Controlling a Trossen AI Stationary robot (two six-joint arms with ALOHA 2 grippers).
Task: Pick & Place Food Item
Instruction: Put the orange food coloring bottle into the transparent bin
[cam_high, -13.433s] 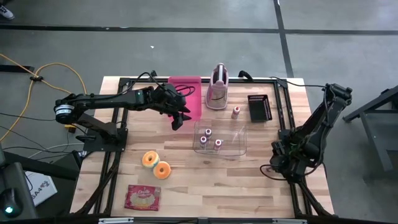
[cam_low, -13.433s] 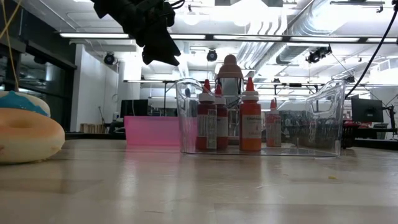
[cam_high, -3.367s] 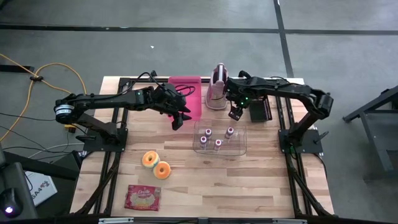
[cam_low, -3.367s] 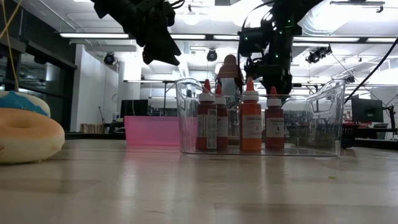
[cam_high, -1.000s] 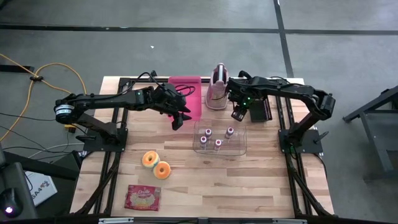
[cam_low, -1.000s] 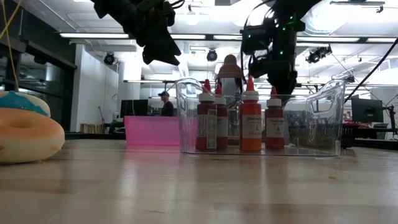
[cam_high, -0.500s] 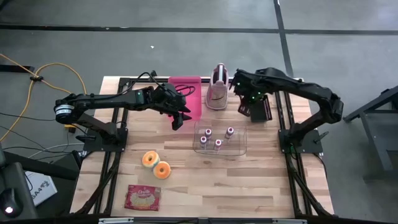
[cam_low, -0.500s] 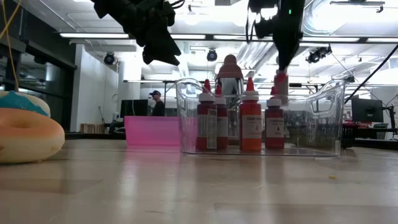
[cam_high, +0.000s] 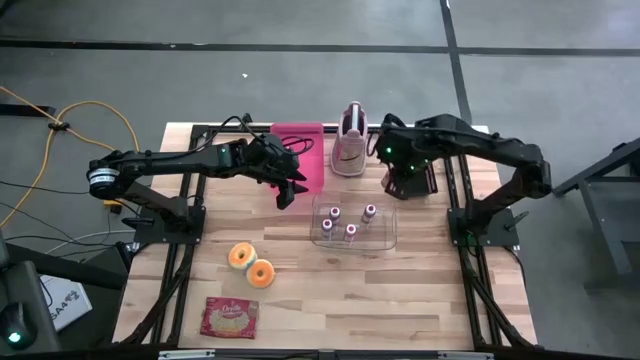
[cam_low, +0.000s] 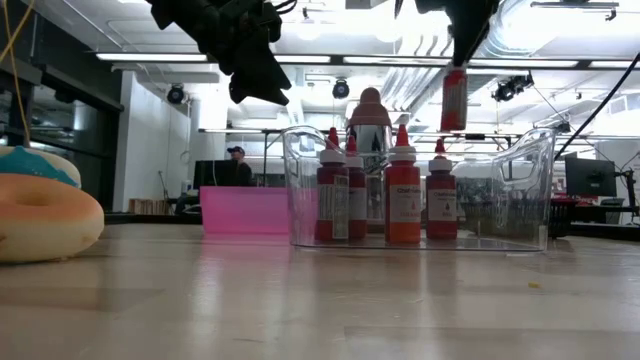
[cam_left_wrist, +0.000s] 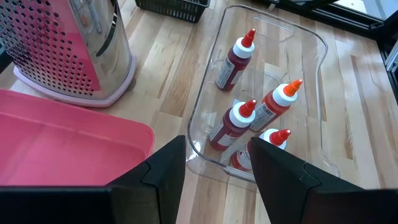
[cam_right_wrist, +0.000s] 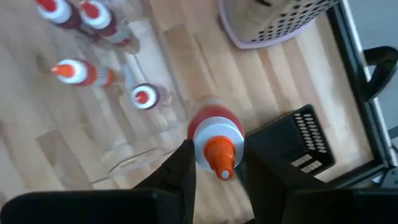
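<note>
A red sauce bottle (cam_low: 453, 100) with a white cap and orange nozzle hangs in the air beyond the far right corner of the clear bin (cam_high: 386, 232). My right gripper (cam_right_wrist: 217, 158) is shut on it. Several like bottles (cam_left_wrist: 239, 121) stand upright in the bin. My left gripper (cam_left_wrist: 217, 180) hovers open above the table to the left of the bin, beside the pink tray (cam_high: 298, 150), with nothing between its fingers. My right gripper pinches the bottle at its top, by the white cap (cam_right_wrist: 214, 129), between its two fingers (cam_right_wrist: 185, 163). The fingers come from above, pointing steeply down. The bottle hangs upright below them, nozzle up, lifted clear of the table and higher than the bin's rim.
A perforated metal stand (cam_high: 348, 140) and a black wire basket (cam_high: 418, 172) sit at the far edge behind the bin. Two donuts (cam_high: 250, 265) and a red packet (cam_high: 230, 318) lie at the near left. A person (cam_low: 235, 165) stands far off in the room.
My right gripper has risen with the red bottle. The bottle, low behind the bin a second ago, now hangs upright well above the bin's rim.
</note>
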